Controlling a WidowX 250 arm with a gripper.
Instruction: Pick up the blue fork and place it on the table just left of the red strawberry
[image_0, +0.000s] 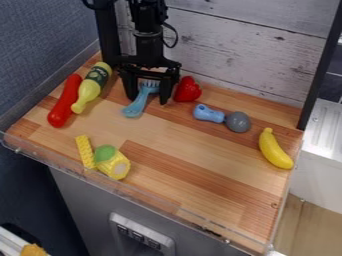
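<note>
- Stage: a grasp at the blue utensil is judged to be in hand; it lies near the back edge of the counter, left of centre.
- Next move: alignment across the utensil is judged to be called for, with the red toy just beside left undisturbed.
- Pose: the arm is lowered from the back edge, with its gripper pointed down.
- Pincer: fingers are spread wide, one at either side of the utensil; no firm hold is seen, though contact cannot be confirmed.
</note>
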